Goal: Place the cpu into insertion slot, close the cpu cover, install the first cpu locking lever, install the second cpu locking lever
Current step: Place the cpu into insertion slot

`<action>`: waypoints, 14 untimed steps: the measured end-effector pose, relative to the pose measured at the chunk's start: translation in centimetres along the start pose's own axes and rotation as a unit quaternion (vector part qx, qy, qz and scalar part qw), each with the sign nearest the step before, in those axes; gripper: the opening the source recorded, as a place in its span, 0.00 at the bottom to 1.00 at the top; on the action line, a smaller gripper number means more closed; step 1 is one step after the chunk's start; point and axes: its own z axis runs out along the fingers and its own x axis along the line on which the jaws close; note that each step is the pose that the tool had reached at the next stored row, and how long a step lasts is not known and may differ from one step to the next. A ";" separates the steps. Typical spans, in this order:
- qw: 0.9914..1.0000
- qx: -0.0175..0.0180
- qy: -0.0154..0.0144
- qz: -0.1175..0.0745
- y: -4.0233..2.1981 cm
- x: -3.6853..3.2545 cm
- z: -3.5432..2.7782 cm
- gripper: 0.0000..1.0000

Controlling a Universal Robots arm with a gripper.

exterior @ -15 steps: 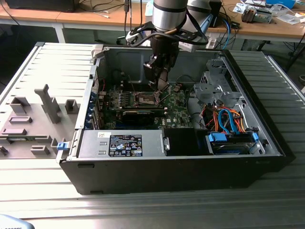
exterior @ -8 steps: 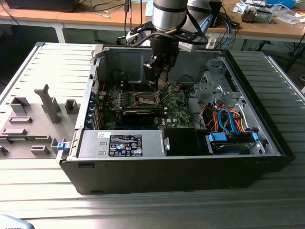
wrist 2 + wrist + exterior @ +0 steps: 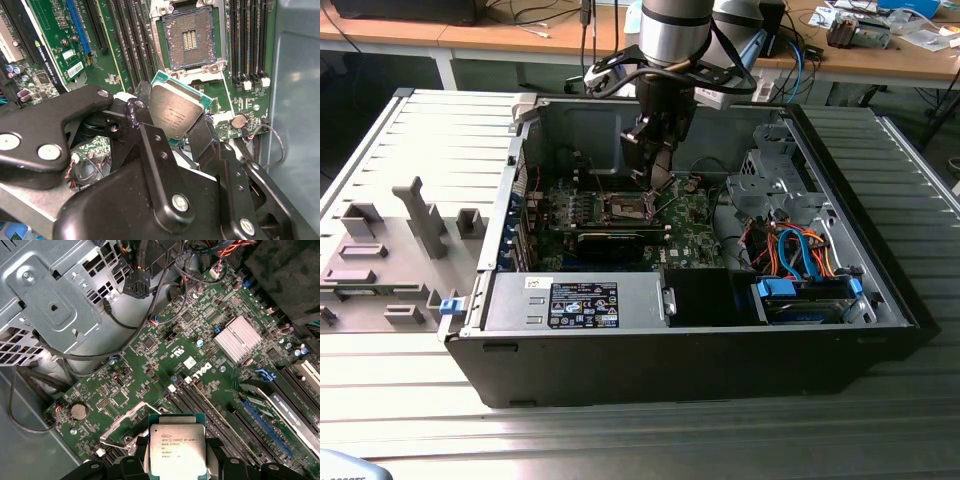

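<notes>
**Gripper (image 3: 172, 119), second wrist view.** The two black fingers (image 3: 150, 142) are clamped on opposite edges of the cpu (image 3: 176, 111). The chip is held tilted, with its grey metallic face toward the camera and its green substrate showing as a thin border.

**First wrist view.** The same cpu (image 3: 177, 450) sits between the dark finger ends of the gripper (image 3: 177, 467), printed face toward the camera. It is held clear of the socket and is not seated.

**Socket area, second wrist view.** Beyond the chip lies the insertion slot (image 3: 192, 39). It is uncovered, with its dark contact field exposed inside a silvery metal rim. Black memory slots (image 3: 247, 40) run alongside the slot on both sides. A coin cell (image 3: 240, 120) sits near one corner of the held chip.

**Board, first wrist view.** The green motherboard (image 3: 150, 360) carries a finned silver heatsink (image 3: 237, 340).

**Exterior view.** The arm (image 3: 670, 40) reaches down into the open computer case (image 3: 720, 350). The gripper (image 3: 658, 180) is above the board, just to the exterior view's right of the insertion slot (image 3: 628, 207). Within the case are:
- a power supply (image 3: 580, 305) along the near wall;
- a metal drive cage (image 3: 770, 180);
- orange and blue cables (image 3: 800, 250) toward the exterior view's right.

A grey tray (image 3: 390, 250) with upright fixtures lies just beside the case on the exterior view's left. Both rest on a ribbed metal table (image 3: 620, 430).
</notes>
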 end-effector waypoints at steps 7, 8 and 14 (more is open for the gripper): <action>1.000 0.000 0.000 0.007 0.00 0.00 0.00 0.54; 1.000 0.000 0.000 0.008 0.00 0.00 0.00 0.54; 1.000 0.000 0.000 0.012 0.00 0.00 0.01 0.54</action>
